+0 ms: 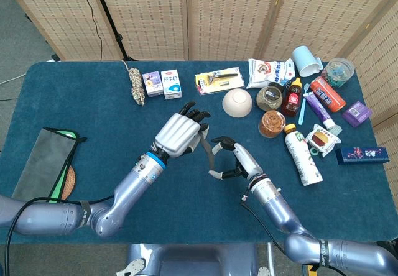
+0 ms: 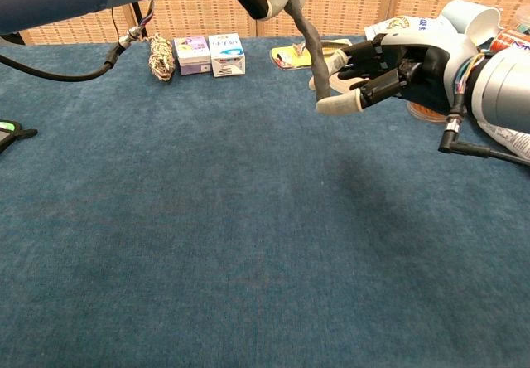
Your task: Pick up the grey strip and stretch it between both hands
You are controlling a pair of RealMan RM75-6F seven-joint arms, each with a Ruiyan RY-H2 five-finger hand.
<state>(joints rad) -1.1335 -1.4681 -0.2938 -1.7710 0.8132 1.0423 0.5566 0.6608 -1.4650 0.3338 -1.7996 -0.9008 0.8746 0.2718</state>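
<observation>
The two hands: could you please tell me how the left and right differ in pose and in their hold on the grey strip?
The left hand holds the grey strip by its top end, above the table; the right hand is open, fingers spread around the dangling lower end. The left shows its silver back in the head view; the right, its dark fingers. Both hover above the blue table.

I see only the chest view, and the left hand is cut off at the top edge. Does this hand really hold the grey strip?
Observer: Yes. In the head view the left hand grips the upper end of the grey strip, which hangs down from its fingers.
Operator: Is the right hand closed on the lower end?
Observer: No. From above, the right hand has thumb and fingers wide apart, with the strip's lower end between them.
Operator: What lies behind the hands?
Observer: A white bowl, apart from both hands.
</observation>
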